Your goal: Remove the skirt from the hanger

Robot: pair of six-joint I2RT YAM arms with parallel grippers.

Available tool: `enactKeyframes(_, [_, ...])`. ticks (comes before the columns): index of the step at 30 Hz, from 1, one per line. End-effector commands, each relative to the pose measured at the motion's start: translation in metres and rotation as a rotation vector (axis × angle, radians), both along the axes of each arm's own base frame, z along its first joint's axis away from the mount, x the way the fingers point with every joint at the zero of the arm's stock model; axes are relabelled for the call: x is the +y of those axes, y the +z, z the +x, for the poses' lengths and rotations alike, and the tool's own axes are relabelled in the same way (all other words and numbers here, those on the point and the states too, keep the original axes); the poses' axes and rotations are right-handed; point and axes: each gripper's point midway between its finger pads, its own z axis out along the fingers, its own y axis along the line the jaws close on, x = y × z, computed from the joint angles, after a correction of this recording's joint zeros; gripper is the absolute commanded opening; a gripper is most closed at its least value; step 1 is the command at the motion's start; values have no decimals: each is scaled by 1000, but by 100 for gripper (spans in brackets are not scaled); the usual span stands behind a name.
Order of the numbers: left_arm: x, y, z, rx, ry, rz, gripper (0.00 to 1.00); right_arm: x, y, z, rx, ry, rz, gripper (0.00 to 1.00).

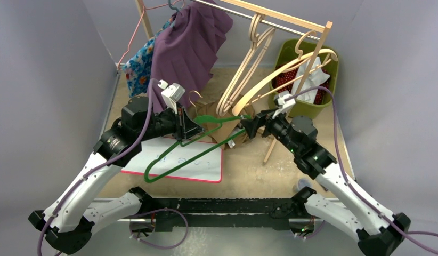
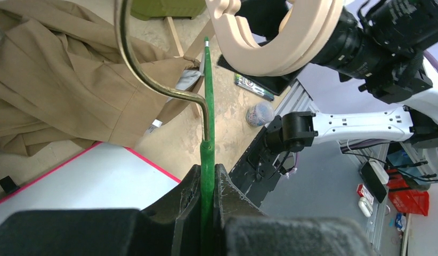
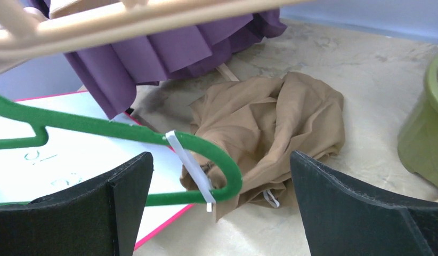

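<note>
While the left gripper (image 1: 187, 125) is clenched on the green velvet hanger (image 1: 190, 159) right at its neck, just below the brass hook (image 2: 153, 85), the hanger sticks out bare above the table, with no cloth on it. Left wrist view shows both jaws pressed flat against the green stem, which runs straight up between them. Right gripper (image 1: 248, 128) is released, jaws spread wide, and sits at the hanger's far rounded end; in the right wrist view that end loops between the two black fingers without touching either, with a white strip (image 3: 190, 168) lying across it. Tan skirt (image 3: 281, 122) is off the hanger, crumpled in a heap on the tabletop just beyond the right gripper, beside the corner of the pink-edged whiteboard (image 1: 201, 165). The hanger end does not touch the heap. A purple pleated garment (image 1: 187, 48) hangs from the wooden rack rail (image 1: 281, 16) above and behind the left gripper, with a floral garment (image 1: 138, 64) next to it on the left. Several empty wooden hangers (image 1: 249, 69) dangle from the same rail to the right, one crossing the top of the right wrist view. A green bin (image 1: 307, 109) stands at the far right of the table with red-dotted and white cloth inside.
</note>
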Motion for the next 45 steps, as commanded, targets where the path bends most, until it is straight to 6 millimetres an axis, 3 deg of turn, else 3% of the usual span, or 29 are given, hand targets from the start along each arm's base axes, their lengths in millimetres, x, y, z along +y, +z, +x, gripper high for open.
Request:
enactKeyframes(1, [-1,39,-7,-102,-40,-79,0,22,25,10,-66,80,31,97])
enactKeyframes(7, [0,41,-8,-108,-39,-81,0,37,18,20,-45,117,30,83])
enactKeyframes(15, [0,40,-8,-116,-44,-75,0,22,22,25,0,-13,147,44])
enactKeyframes(23, [1,43,-10,-127,-46,-85,0,16,20,25,61,-66,215,20])
enactKeyframes(24, [1,43,-11,-127,-46,-87,0,17,19,25,66,-61,211,21])
enactKeyframes(27, [0,43,-10,-124,-50,-89,0,24,19,24,51,-14,178,52])
enactKeyframes(29, [0,43,-10,-124,-50,-90,0,22,17,25,52,-26,159,62])
enactKeyframes(34, [4,47,-5,-133,-5,-99,0,12,19,21,35,-49,118,78])
enactKeyframes(37, [8,46,3,-131,52,-103,0,-3,8,16,50,-94,57,86])
enactKeyframes(42, [32,37,28,-133,257,-36,0,-27,-11,-4,128,-146,6,87])
enactKeyframes(45, [48,36,37,-150,360,-13,0,-29,-31,-21,192,-127,48,90])
